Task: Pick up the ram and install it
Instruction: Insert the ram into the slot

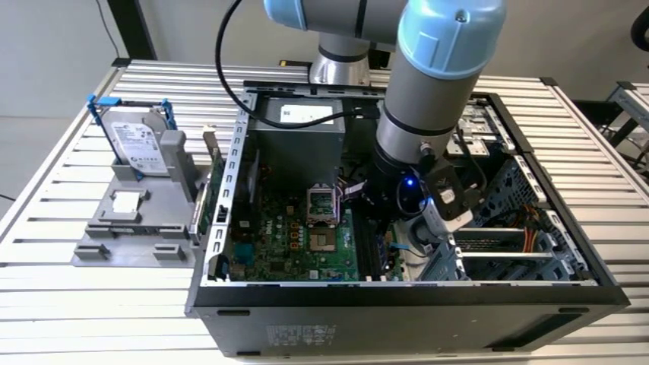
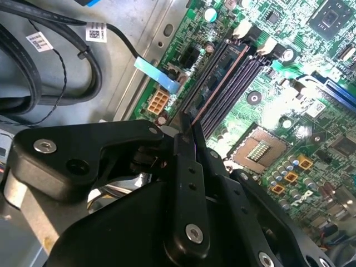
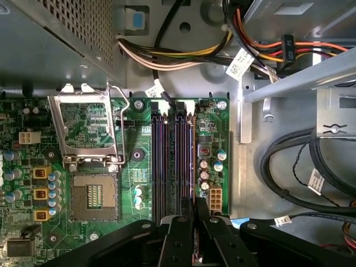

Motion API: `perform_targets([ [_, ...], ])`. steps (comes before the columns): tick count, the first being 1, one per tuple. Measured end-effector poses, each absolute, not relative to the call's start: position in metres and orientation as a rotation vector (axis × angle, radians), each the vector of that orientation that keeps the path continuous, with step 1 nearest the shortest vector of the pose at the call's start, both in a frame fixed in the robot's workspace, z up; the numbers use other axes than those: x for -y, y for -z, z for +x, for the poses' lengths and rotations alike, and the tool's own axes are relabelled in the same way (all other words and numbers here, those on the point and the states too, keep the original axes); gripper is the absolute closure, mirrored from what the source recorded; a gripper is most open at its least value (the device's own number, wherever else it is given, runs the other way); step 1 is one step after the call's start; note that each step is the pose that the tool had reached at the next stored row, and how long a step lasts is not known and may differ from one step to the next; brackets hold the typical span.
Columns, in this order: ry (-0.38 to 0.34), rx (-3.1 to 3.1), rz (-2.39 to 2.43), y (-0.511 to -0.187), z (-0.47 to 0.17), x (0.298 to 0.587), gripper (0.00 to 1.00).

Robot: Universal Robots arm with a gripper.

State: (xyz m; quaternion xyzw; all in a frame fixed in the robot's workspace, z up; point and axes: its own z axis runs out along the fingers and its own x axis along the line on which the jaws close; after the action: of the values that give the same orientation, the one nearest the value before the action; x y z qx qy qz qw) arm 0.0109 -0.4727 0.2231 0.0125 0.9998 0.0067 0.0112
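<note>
The ram [image 2: 218,83] is a thin stick seen edge-on, lying along the black memory slots [image 2: 236,83] at the edge of the green motherboard [image 2: 311,67]. My gripper [image 2: 186,136] is shut on the ram's near end, black fingers pressed to either side. In the first wrist view the ram [image 3: 192,158] stands over the slot closest to the board's edge, beside the other slots [image 3: 160,161], with the gripper [image 3: 189,214] at its end. Whether it is seated I cannot tell. In the exterior view the gripper [image 1: 388,228] is low inside the open computer case, over the motherboard [image 1: 294,236].
An open processor socket [image 3: 94,194] with its raised metal frame [image 3: 86,125] lies beside the slots. Black cables [image 3: 300,167] and coloured power wires [image 3: 183,55] crowd the case floor. A drive cage [image 1: 507,243] is close to the wrist. A hard drive [image 1: 142,144] stands on a grey holder outside the case.
</note>
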Motion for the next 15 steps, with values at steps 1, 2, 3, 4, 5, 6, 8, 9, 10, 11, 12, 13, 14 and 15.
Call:
perform_targets([
  [1, -0.021, -3.119, 0.039, -0.2231, 0.0109, 0.4728, 1.0],
  [2, -0.02, -3.119, 0.039, -0.2231, 0.0108, 0.4729, 1.0],
  [3, -0.02, -3.12, 0.039, -0.223, 0.0108, 0.473, 1.0],
  [4, -0.019, -3.12, 0.039, -0.223, 0.0107, 0.473, 1.0],
  [5, -0.019, -3.121, 0.039, -0.2228, 0.0107, 0.473, 1.0],
  [6, -0.018, -3.121, 0.039, -0.2228, 0.0106, 0.473, 1.0],
  [8, -0.019, -3.121, 0.039, -0.222, 0.0106, 0.473, 1.0],
  [9, -0.019, -3.121, 0.039, -0.2211, 0.0106, 0.473, 1.0],
  [10, -0.018, -3.121, 0.039, -0.2203, 0.0105, 0.473, 1.0],
  [11, -0.018, -3.121, 0.039, -0.2193, 0.0105, 0.473, 1.0],
  [12, -0.018, -3.121, 0.039, -0.219, 0.0105, 0.473, 1.0],
  [13, -0.018, -3.121, 0.039, -0.219, 0.0105, 0.473, 1.0],
  [14, -0.017, -3.121, 0.039, -0.219, 0.0105, 0.4731, 1.0],
  [15, -0.017, -3.121, 0.039, -0.219, 0.0105, 0.4731, 1.0],
])
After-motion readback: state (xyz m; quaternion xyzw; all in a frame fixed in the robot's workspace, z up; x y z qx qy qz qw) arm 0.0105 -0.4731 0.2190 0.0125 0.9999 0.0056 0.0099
